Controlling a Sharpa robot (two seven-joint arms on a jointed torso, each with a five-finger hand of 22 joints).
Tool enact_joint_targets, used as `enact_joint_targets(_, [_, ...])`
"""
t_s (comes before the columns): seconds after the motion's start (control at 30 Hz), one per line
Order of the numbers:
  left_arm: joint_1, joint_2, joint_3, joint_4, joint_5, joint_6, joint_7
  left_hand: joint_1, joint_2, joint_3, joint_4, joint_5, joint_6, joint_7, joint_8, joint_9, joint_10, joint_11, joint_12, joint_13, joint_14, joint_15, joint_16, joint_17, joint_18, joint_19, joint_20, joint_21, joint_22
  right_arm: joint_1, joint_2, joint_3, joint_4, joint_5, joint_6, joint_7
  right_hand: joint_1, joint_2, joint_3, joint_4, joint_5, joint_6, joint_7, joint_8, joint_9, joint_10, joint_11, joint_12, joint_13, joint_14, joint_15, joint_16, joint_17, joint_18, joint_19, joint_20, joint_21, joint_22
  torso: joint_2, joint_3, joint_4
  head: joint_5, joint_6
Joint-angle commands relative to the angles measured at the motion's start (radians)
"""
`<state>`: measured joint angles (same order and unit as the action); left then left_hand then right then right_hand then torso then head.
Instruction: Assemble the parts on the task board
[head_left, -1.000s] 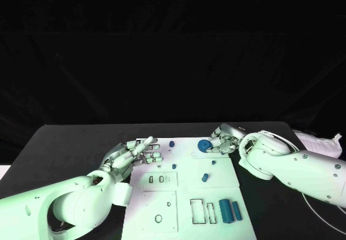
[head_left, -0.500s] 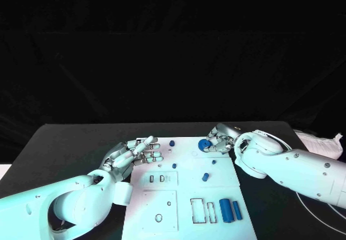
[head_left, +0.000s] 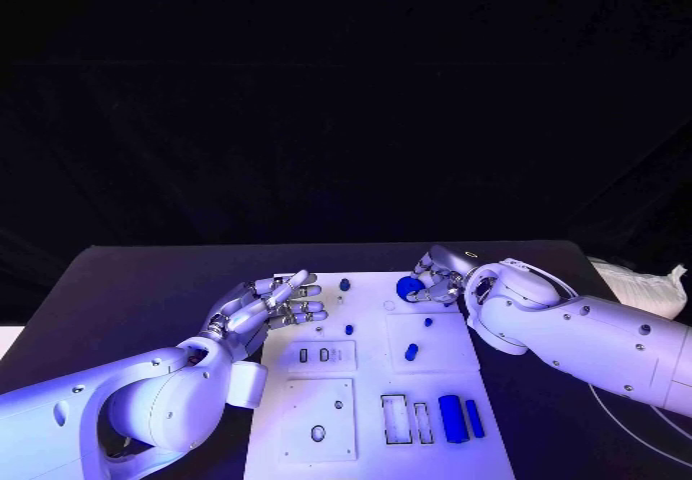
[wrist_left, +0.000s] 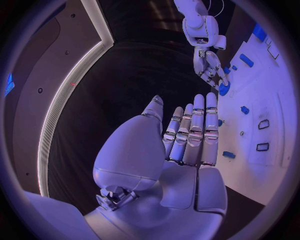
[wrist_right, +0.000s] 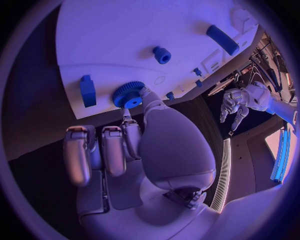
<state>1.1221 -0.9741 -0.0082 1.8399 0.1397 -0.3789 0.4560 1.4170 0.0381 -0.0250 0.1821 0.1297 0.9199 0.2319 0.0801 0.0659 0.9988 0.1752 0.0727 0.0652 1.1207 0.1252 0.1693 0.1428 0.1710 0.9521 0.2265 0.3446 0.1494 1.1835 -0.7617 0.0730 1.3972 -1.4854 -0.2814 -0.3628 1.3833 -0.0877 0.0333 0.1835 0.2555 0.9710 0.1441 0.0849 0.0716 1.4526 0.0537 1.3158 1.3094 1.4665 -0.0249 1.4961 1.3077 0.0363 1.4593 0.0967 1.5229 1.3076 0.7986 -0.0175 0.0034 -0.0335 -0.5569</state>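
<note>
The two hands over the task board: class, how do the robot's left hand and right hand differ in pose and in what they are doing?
The left hand hovers with fingers stretched out and holds nothing; the right hand curls its fingers and pinches the blue gear. The left sits at the task board's left edge, the right at its far right corner. Both are silver.

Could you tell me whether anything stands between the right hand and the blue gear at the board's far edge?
Nothing visible does: the right hand already has fingertips on the blue gear, which lies on the task board.
</note>
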Motion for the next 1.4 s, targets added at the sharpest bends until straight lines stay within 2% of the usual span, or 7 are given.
enact_joint_targets(0.03, [0.001,0.002,0.001,0.001,0.001,0.023,0.003,0.006,0.002,-0.001,-0.005,0.002,0.002,0.006,-0.006,-0.001,-0.001,0.007,-0.005,-0.001,0.007,-0.001,-0.006,0.002,0.011,0.005,0.002,0.004,-0.001,-0.006,0.002,-0.001,-0.003,-0.040,0.046,-0.022,0.011,0.015,0.002,-0.007,0.005,0.017,-0.001,0.010,0.003,0.009,0.000,0.008,0.045,0.076,0.008,0.007,0.113,-0.013,0.041,-0.001,0.008,0.164,-0.001,0.0000,0.0006,0.000,-0.001])
enact_joint_targets(0.33, [0.001,0.002,0.001,0.000,0.001,0.025,0.001,0.006,0.002,-0.001,-0.005,0.002,0.002,0.006,-0.006,-0.001,-0.001,0.007,-0.005,-0.001,0.007,-0.001,-0.006,0.002,0.011,0.005,0.002,0.004,-0.001,-0.013,0.010,-0.001,-0.003,-0.090,0.037,-0.033,0.051,0.040,0.035,-0.030,-0.050,0.095,-0.022,0.047,0.021,0.023,-0.017,0.039,0.078,0.078,-0.004,0.013,0.127,-0.016,0.052,-0.010,0.015,0.181,0.000,0.0006,-0.0001,0.000,-0.002])
enact_joint_targets(0.5, [0.001,0.002,0.001,0.000,0.001,0.025,0.001,0.006,0.002,-0.001,-0.005,0.002,0.002,0.006,-0.006,-0.001,-0.001,0.007,-0.005,-0.001,0.007,-0.001,-0.006,0.002,0.011,0.005,0.002,0.004,-0.001,-0.018,0.015,-0.002,0.000,-0.122,-0.006,-0.043,0.064,0.058,0.061,-0.039,-0.077,0.127,-0.037,0.062,0.031,0.031,-0.029,0.053,0.093,0.079,-0.015,0.016,0.133,-0.019,0.059,-0.020,0.019,0.191,0.000,0.0004,0.0005,0.000,-0.003])
enact_joint_targets(0.67, [0.001,0.003,0.001,-0.001,0.001,0.025,0.001,0.006,0.002,-0.001,-0.005,0.002,0.002,0.006,-0.006,-0.001,-0.001,0.007,-0.005,-0.001,0.007,-0.001,-0.006,0.002,0.011,0.005,0.002,0.004,-0.001,-0.020,0.013,-0.002,0.022,-0.131,-0.070,-0.035,0.065,0.063,0.072,-0.041,-0.068,0.136,-0.042,0.066,0.035,0.036,-0.034,0.063,0.102,0.079,-0.020,0.017,0.136,-0.020,0.063,-0.024,0.021,0.196,0.000,0.0002,0.0014,0.001,0.000])
enact_joint_targets(0.97, [0.001,0.004,0.001,-0.005,0.001,0.027,0.001,0.006,0.003,-0.001,-0.006,0.002,0.002,0.006,-0.006,-0.001,-0.001,0.007,-0.005,-0.001,0.007,-0.001,-0.006,0.002,0.011,0.005,0.002,0.004,-0.001,-0.027,0.019,-0.001,0.127,-0.163,-0.170,-0.023,0.056,0.062,0.095,-0.044,-0.030,0.129,-0.041,0.056,0.037,0.036,-0.035,0.056,0.101,0.079,-0.022,0.017,0.137,-0.021,0.067,-0.029,0.023,0.202,0.000,-0.0016,0.0036,0.003,0.005])
enact_joint_targets(1.17, [0.001,0.005,0.001,-0.005,0.001,0.027,0.002,0.006,0.003,-0.001,-0.006,0.002,0.002,0.006,-0.006,-0.001,-0.001,0.007,-0.005,-0.001,0.007,-0.001,-0.006,0.002,0.011,0.005,0.002,0.004,-0.001,-0.042,0.059,-0.001,0.166,-0.196,-0.188,-0.021,0.053,0.062,0.099,-0.043,-0.026,0.125,-0.040,0.052,0.037,0.036,-0.034,0.055,0.101,0.079,-0.021,0.017,0.135,-0.022,0.067,-0.029,0.024,0.203,0.001,-0.0014,0.0033,0.007,0.006])
enact_joint_targets(1.4, [0.001,0.004,0.001,-0.003,0.001,0.027,0.002,0.006,0.003,-0.001,-0.006,0.002,0.002,0.006,-0.006,-0.001,-0.001,0.007,-0.005,-0.001,0.007,-0.001,-0.006,0.002,0.011,0.005,0.002,0.004,-0.001,-0.064,0.116,-0.002,0.138,-0.209,-0.175,-0.020,0.052,0.062,0.101,-0.043,-0.025,0.124,-0.039,0.051,0.037,0.035,-0.033,0.054,0.101,0.079,-0.021,0.016,0.135,-0.022,0.068,-0.029,0.024,0.203,0.002,-0.0022,0.0033,0.016,0.005])
